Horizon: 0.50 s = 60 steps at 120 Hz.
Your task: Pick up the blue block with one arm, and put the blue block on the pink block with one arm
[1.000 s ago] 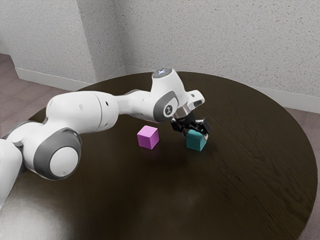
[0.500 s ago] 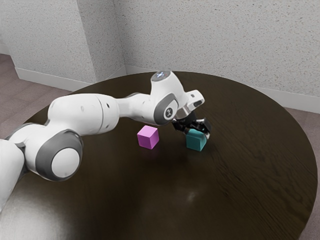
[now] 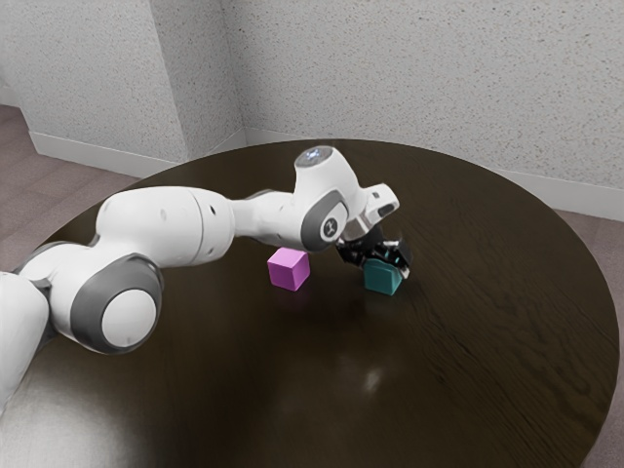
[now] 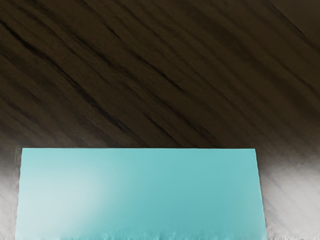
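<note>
Side overview; wrist close over block [image 4: 140, 195]

The white arm [image 3: 175, 229] is stretching out low from the exterior view's left, with its forearm leading toward the jaws. The wrist [image 3: 327, 200] is bending over just above the jaws and tilting them downward. The black fingers [image 3: 396, 255] are standing wide apart.

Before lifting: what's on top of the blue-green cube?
The black two-finger gripper sits low over the blue-green cube, covering its top in the exterior view; contact is hidden.
</note>
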{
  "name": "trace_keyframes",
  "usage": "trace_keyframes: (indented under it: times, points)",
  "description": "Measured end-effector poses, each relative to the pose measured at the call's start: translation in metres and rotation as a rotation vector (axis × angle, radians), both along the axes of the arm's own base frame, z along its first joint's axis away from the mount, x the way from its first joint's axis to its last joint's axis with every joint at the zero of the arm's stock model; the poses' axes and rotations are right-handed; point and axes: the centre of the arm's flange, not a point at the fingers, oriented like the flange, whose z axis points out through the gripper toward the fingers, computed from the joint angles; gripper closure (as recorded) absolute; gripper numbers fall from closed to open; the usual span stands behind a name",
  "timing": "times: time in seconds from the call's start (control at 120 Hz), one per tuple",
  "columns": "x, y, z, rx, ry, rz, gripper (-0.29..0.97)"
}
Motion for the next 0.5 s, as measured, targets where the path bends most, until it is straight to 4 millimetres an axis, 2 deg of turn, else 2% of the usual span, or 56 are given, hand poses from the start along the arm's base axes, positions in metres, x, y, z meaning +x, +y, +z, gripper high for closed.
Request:
trace_keyframes:
  times: [0.183,0.3,0.392,0.458,0.5]
  points:
    - [0.000,0.003,0.002,-0.003,-0.001,0.006,0.27]
    - [-0.004,0.005,0.010,0.010,0.002,0.004,0.33]
    - [-0.018,0.011,0.033,0.035,0.008,0.003,0.34]
    - [-0.033,0.019,0.058,0.056,0.010,0.005,0.34]
    - [-0.049,0.034,0.075,0.073,0.020,0.018,0.33]
